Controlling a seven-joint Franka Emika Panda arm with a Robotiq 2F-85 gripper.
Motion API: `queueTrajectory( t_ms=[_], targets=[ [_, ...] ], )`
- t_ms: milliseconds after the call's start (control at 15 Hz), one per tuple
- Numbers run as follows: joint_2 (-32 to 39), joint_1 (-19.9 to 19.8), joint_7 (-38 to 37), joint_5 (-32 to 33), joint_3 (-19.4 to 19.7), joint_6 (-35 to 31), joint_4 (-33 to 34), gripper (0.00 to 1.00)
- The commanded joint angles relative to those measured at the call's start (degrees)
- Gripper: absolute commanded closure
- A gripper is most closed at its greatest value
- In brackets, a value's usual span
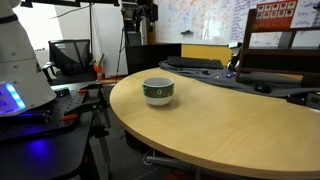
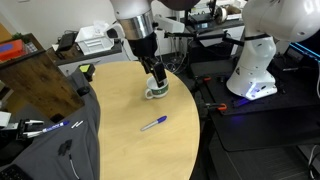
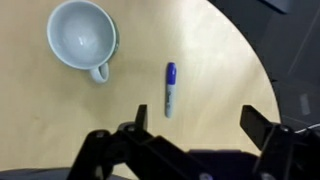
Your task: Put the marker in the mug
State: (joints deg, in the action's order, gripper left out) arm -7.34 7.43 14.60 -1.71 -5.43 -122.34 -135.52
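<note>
Wood tabletop (image 2: pixel 120 140) carries the mug (image 3: pixel 80 35) & the marker (image 3: pixel 170 88), both clear of the robot. Mug sits upright, white inside, nothing in it, handle turned toward the marker in wrist view. Marker w/ blue cap lies flat, near the mug but apart from it. Gripper (image 3: pixel 195 125) hangs above the table, fingers spread wide, holding nothing.

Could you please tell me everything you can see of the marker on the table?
The marker is slim, with a whitish barrel and a blue cap end. It lies flat on the light wooden table, apart from the white mug, on its handle side. Only the table touches it.
</note>
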Motion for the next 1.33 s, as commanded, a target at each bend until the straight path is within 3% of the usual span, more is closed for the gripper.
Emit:
queueTrajectory(
  t_ms=[0,533,667,1067,1267],
  targets=[
    [4.78,-0.18,-0.13,-2.27,0.21,-1.87,3.54,0.00],
    [4.88,-0.35,-0.03,-1.25,-0.05,-1.81,3.33,0.00],
    [7.94,-0.97,1.52,-0.61,0.54,-2.83,4.35,0.00],
    [19.14,-4.31,11.70,0.13,1.11,-14.94,4.55,0.00],
    [24.09,-3.32,5.30,5.70,1.51,-20.95,5.47,0.00]
  ],
)
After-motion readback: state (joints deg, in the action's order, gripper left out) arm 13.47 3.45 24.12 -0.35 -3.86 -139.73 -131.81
